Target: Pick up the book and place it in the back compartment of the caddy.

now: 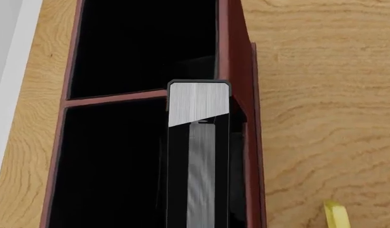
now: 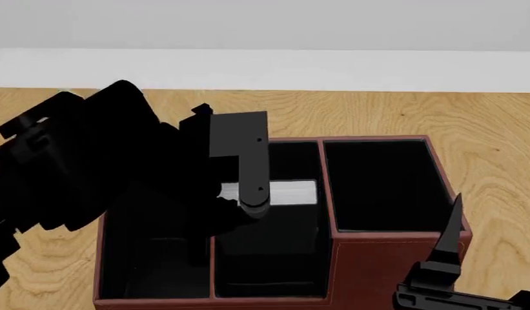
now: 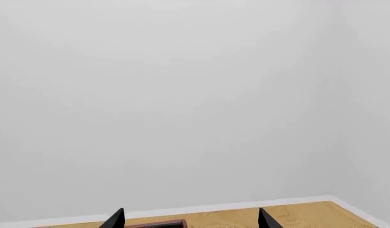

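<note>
Gripping the book (image 1: 198, 102) over the caddy (image 2: 377, 258), left hand (image 2: 247, 194); right hand (image 3: 191, 219) splayed.

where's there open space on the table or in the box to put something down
The big cell nearest the right gripper is bare, as is the wooden table beyond the caddy. The middle cell is crowded: the left gripper and the book fill it.

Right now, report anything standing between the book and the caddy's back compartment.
No loose object blocks it. The left gripper holds the book over the caddy, its end above the thin cross-wall bordering the back compartment; that wall could catch it.
</note>
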Available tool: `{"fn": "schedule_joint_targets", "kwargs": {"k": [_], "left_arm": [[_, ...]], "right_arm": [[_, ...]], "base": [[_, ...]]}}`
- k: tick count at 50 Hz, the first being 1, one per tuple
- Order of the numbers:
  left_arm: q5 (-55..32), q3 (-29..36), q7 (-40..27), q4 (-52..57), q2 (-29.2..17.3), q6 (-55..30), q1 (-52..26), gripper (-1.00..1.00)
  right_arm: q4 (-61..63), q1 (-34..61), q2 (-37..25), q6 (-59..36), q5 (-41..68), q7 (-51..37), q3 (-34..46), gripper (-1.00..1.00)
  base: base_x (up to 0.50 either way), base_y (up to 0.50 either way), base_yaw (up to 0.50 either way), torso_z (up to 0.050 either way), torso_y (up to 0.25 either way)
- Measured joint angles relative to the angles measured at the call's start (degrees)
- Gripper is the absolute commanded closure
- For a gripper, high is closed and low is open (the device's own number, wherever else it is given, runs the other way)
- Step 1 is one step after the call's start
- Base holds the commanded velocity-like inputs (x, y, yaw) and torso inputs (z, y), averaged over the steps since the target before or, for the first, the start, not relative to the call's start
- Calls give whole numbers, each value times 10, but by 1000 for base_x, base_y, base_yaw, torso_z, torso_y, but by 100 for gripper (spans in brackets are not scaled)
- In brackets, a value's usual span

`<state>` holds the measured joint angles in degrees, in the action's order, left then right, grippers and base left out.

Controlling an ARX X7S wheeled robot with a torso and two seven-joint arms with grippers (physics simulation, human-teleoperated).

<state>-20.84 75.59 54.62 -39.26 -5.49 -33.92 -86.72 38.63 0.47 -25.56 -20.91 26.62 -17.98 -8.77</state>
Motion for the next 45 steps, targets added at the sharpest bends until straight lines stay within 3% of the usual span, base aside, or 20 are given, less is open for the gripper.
{"fn": "schedule_joint_targets", "kwargs": {"k": [16, 45], "left_arm": [[7, 13, 13, -94, 35, 62, 10, 100], [-90, 121, -20, -167, 53, 130, 15, 100]], "right_arm": [[-4, -1, -1, 1, 0, -2, 1, -100], [-28, 0, 0, 20, -5, 7, 9, -100]], "base": [[0, 0, 0, 1, 1], [0, 0, 0, 0, 1]]}}
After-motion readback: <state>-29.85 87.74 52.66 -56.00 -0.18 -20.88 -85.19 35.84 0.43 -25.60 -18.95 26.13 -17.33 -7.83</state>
